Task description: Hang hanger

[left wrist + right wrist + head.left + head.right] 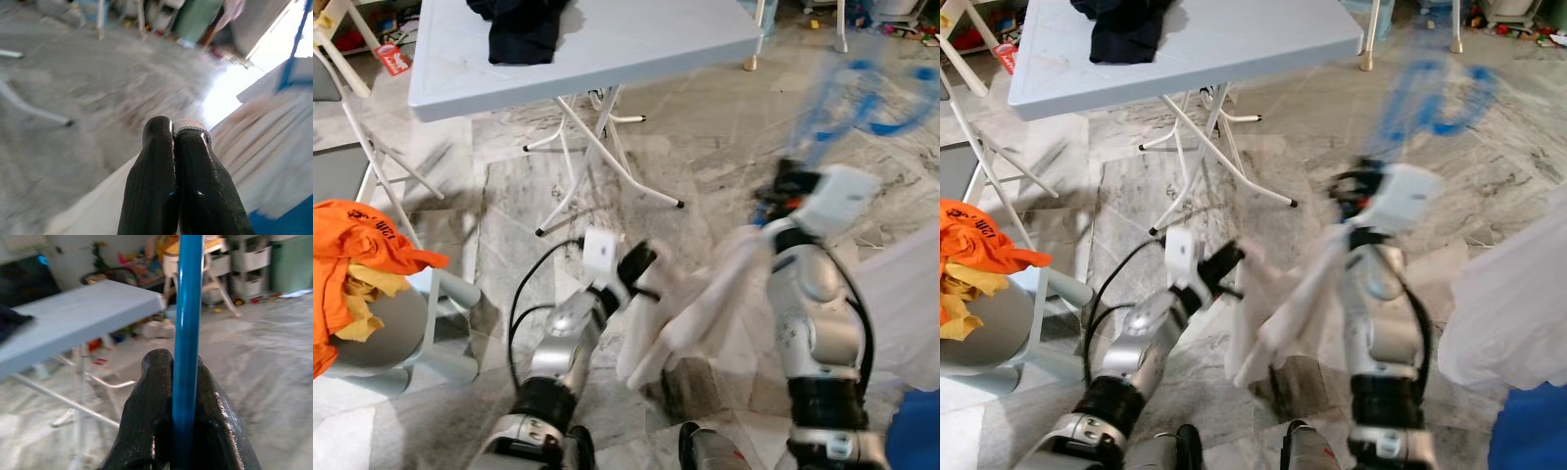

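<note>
A blue hanger, blurred by motion, rises above my right arm, and its blue bar runs straight between the fingers of my right gripper, which is shut on it. A white garment droops from the hanger down between my two arms. My left gripper is shut on an edge of that white garment, low and to the left of the right arm.
A light blue folding table stands ahead with a dark garment on it and white legs spread beneath. An orange garment lies on a grey seat at the left. More white cloth hangs at the right edge.
</note>
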Controlling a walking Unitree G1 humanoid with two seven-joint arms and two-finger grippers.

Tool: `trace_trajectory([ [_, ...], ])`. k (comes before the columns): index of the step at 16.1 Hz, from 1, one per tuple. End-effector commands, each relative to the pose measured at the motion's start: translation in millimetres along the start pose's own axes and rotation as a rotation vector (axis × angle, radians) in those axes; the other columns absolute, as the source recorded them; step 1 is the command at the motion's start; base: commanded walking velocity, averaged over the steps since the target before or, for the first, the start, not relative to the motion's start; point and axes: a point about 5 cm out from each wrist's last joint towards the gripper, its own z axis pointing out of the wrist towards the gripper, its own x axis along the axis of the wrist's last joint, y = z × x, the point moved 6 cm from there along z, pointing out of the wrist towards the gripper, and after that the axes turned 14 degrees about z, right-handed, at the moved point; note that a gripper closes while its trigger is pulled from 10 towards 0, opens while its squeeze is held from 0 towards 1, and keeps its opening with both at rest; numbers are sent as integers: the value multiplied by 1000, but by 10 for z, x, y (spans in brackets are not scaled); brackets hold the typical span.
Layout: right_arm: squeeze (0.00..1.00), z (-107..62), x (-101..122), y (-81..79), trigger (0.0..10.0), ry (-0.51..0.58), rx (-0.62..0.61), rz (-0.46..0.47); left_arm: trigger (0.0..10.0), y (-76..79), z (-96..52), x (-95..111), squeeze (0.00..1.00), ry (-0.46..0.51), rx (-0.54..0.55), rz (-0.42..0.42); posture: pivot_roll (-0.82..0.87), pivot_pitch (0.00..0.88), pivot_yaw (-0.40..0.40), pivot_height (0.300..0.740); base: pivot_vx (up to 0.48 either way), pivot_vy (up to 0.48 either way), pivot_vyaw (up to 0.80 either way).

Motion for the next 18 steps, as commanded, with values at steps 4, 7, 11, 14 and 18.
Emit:
trace_trajectory([
  [4,0,60,-321,-364,10000,46,129,-362,0,184,160,278,0,57,-45,-80,-63,204,75,740,0,0,0],
  [7,0,-65,-282,-786,10000,285,340,-836,0,67,105,290,0,48,-8,-103,-45,198,69,740,0,0,0],
  [11,0,-74,-837,124,10000,-89,176,-822,0,-90,-2,267,0,20,34,-102,-49,201,57,740,0,0,0],
  [14,0,-308,-1211,995,10000,-451,-188,-622,0,-42,-42,72,0,-50,29,-105,-57,204,52,740,0,0,0],
  [18,0,-1179,-1927,1399,10000,-926,-243,-542,0,38,-24,-5,0,-110,-8,-76,-61,203,41,740,0,0,0],
])
